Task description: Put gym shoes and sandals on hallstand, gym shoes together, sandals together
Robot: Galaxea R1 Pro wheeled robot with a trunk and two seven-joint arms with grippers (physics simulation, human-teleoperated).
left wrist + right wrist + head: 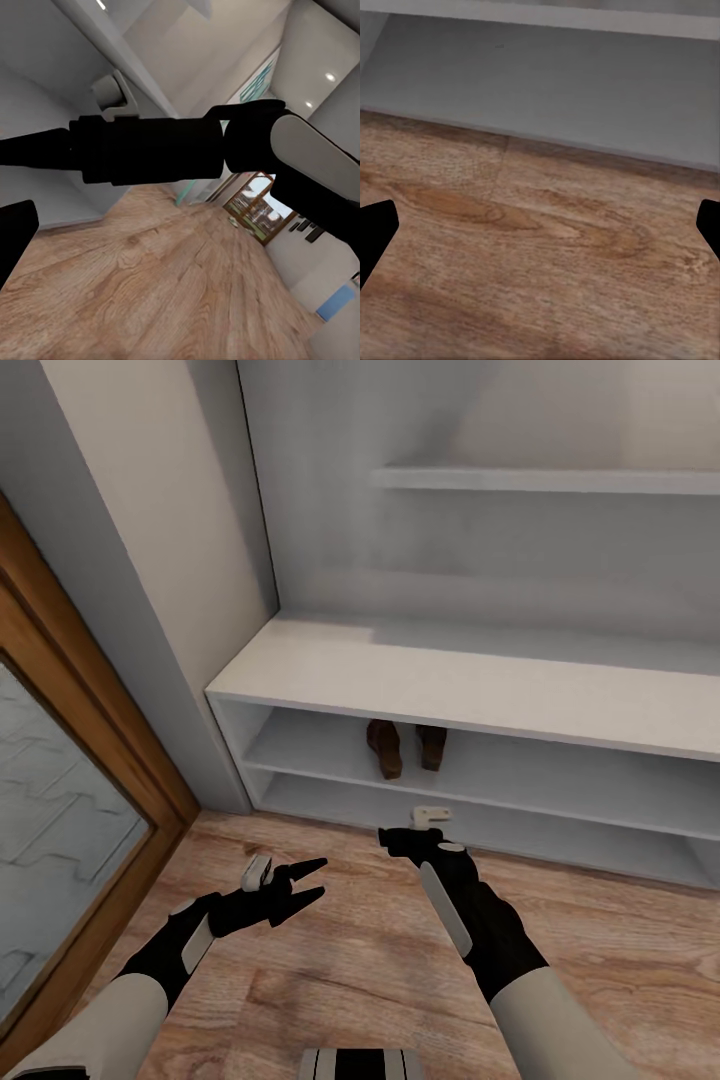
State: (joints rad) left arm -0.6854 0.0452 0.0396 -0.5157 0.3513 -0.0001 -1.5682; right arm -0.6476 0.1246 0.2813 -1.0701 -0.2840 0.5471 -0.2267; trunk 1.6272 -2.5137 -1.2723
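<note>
My left claw [312, 882] hangs empty with fingers spread over the corridor floor [350, 980]. My right claw [392, 838], toward two o'clock of it, is spread wide and empty. Both sandals [405, 748] sit side by side on the hallstand [480, 690] shelf at twelve.

hallstand [330, 682] pale-grey; upper open shelf: two sandals [405, 747] side by side

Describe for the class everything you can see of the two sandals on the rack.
The two sandals are dark brown, leather-looking, and lie side by side with a small gap on the upper open shelf of the pale-grey hallstand, toward its left end. The bench top's overhang hides their far ends, and strap detail is too small to make out. Neither gripper touches them.
</note>
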